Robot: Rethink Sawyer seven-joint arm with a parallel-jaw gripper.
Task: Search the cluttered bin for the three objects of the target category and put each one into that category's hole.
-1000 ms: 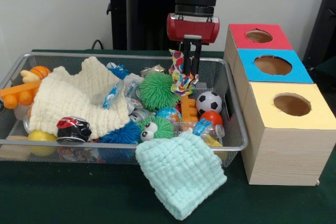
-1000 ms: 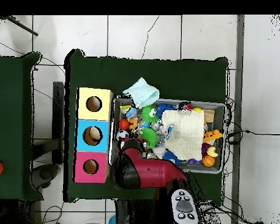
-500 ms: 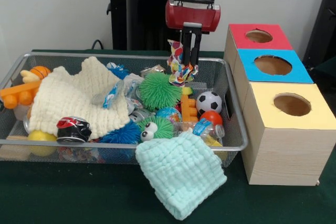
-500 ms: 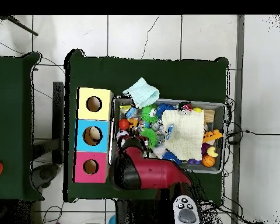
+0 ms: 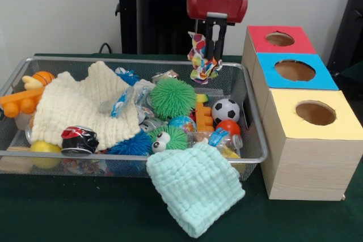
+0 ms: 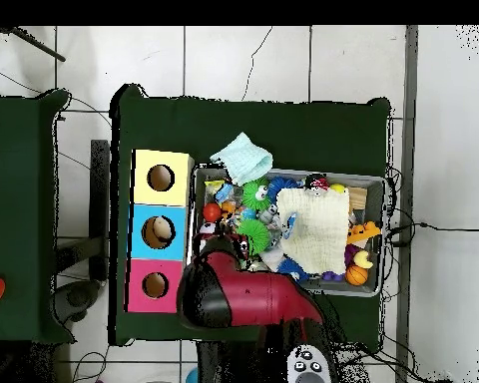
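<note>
We see our gripper [image 5: 212, 55] clamped on a multicoloured cloth toy [image 5: 202, 60], the wire bin [image 5: 253, 118] below it.

Three wooden boxes with round holes: red-topped box [image 5: 279, 39], blue-topped box [image 5: 295, 71], yellow-topped box [image 5: 313, 113]. Two knitted cloths: cream cloth [image 5: 79, 106], mint cloth [image 5: 195, 186].

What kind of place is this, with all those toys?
Probably a robot test lab: a red arm's tool holds a colourful cloth above a wire bin of toys, beside wooden boxes with round holes.
</note>
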